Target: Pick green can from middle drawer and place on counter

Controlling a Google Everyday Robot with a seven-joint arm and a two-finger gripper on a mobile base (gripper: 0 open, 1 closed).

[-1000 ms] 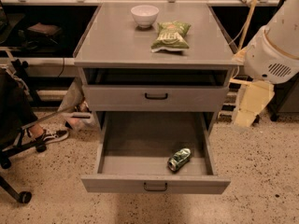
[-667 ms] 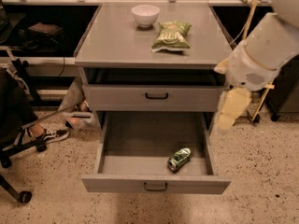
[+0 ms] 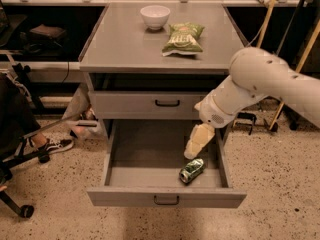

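The green can [image 3: 192,170] lies on its side at the front right of the open middle drawer [image 3: 135,156]. My gripper [image 3: 196,145] hangs from the white arm over the drawer's right side, its tip just above and behind the can, not touching it. The counter [image 3: 125,44] is the grey top of the cabinet above.
A white bowl [image 3: 155,16] and a green-and-white snack bag [image 3: 183,38] sit on the counter. A closed grey drawer front [image 3: 150,104] is above the open one. An office chair base [image 3: 20,209] and a person's shoe [image 3: 57,145] are at the left. Wooden poles [image 3: 300,59] stand at the right.
My arm has swung in from the right and lowered, bringing the gripper from beside the cabinet to just above the can in the drawer.
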